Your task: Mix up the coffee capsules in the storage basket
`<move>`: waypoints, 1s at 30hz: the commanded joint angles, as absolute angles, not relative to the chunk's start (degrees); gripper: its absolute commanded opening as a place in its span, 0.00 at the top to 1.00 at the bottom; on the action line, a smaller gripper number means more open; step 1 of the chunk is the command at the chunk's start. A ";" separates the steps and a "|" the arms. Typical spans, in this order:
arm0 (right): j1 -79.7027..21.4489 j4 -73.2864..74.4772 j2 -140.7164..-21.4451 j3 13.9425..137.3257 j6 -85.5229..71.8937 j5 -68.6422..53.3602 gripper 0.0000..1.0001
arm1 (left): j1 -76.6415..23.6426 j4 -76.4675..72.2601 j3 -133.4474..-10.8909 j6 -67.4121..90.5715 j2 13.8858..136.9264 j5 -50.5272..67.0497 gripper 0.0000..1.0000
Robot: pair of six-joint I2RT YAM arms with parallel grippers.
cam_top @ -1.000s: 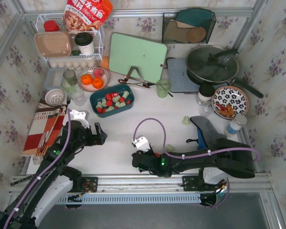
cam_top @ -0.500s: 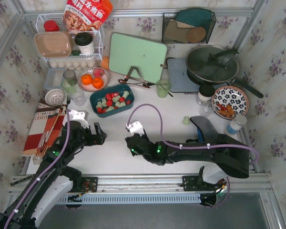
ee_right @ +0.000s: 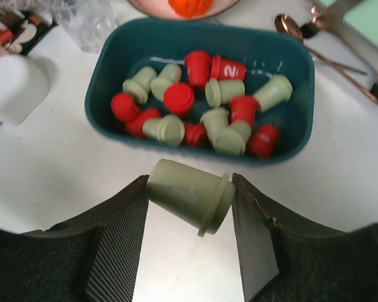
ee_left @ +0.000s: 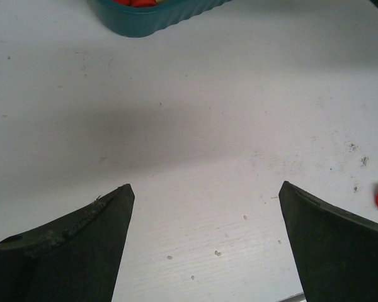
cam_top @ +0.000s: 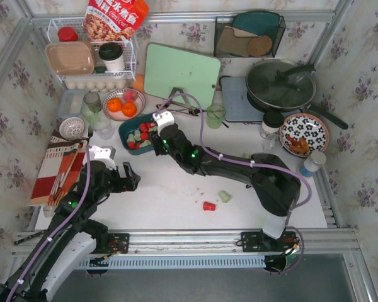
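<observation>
The dark teal storage basket (cam_top: 141, 142) sits left of centre and holds several red and mint green coffee capsules (ee_right: 205, 100). My right gripper (cam_top: 159, 133) reaches over the basket's near right side. In the right wrist view the gripper (ee_right: 189, 187) is shut on a mint green capsule (ee_right: 190, 195), held tilted just short of the basket's rim (ee_right: 195, 151). A red capsule (cam_top: 208, 206) and a green capsule (cam_top: 225, 196) lie loose on the table near the front. My left gripper (cam_top: 133, 177) is open and empty above bare table (ee_left: 205, 189), with the basket's edge (ee_left: 157, 19) ahead of it.
A bowl of oranges (cam_top: 123, 106) and a glass (cam_top: 103, 128) stand beside the basket's far left. A green cutting board (cam_top: 181, 74), a green cup (cam_top: 215, 116), a lidded pan (cam_top: 280, 85) and a patterned plate (cam_top: 303, 133) lie behind and right. A striped cloth (cam_top: 60, 170) is at the left.
My right arm has swung from the front middle of the table up and left to the basket. The two loose capsules now show where it was. The left arm has not moved.
</observation>
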State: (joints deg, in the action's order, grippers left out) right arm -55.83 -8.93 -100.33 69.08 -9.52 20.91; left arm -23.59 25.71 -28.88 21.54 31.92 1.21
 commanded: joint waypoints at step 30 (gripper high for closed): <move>-49.74 -5.61 -98.08 66.11 -8.44 13.53 0.08 | -23.63 25.32 -28.68 22.08 31.95 1.80 0.00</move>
